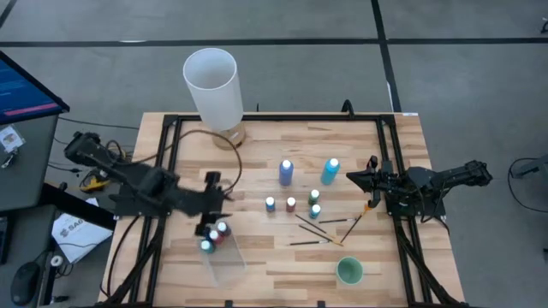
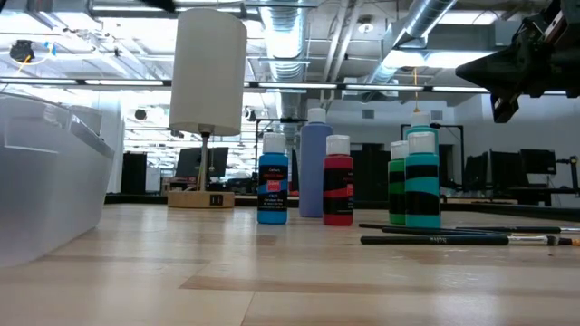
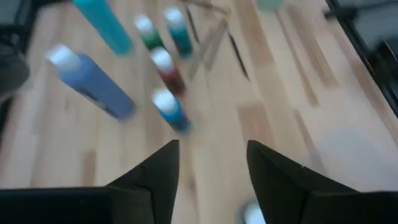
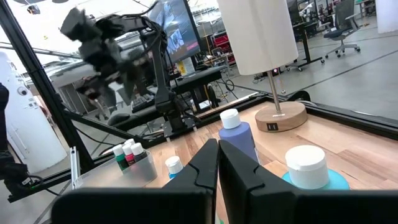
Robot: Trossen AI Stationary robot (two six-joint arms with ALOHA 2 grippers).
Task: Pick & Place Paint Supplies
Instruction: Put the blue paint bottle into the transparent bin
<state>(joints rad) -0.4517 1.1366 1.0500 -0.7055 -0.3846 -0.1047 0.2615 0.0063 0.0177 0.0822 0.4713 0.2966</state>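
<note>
Two taller blue bottles (image 1: 285, 171) (image 1: 330, 169) and several small white-capped bottles (image 1: 291, 204) stand upright mid-table, with thin dark brushes (image 1: 318, 228) lying flat beside them. A few more small bottles (image 1: 214, 236) stand inside a clear bin (image 1: 227, 261) at the near left. My left gripper (image 3: 211, 152) hovers open above that bin's far end, nothing between its fingers. My right gripper (image 4: 217, 158) is shut and empty, level above the table's right side (image 1: 355, 178), pointing toward the bottles.
A tall white cylinder (image 1: 211, 84) on a wooden base stands at the far edge, left of centre. A small green cup (image 1: 348, 271) sits near the front right. Black frame rails (image 1: 390, 162) run along the table's sides. Bare wood lies between bin and bottles.
</note>
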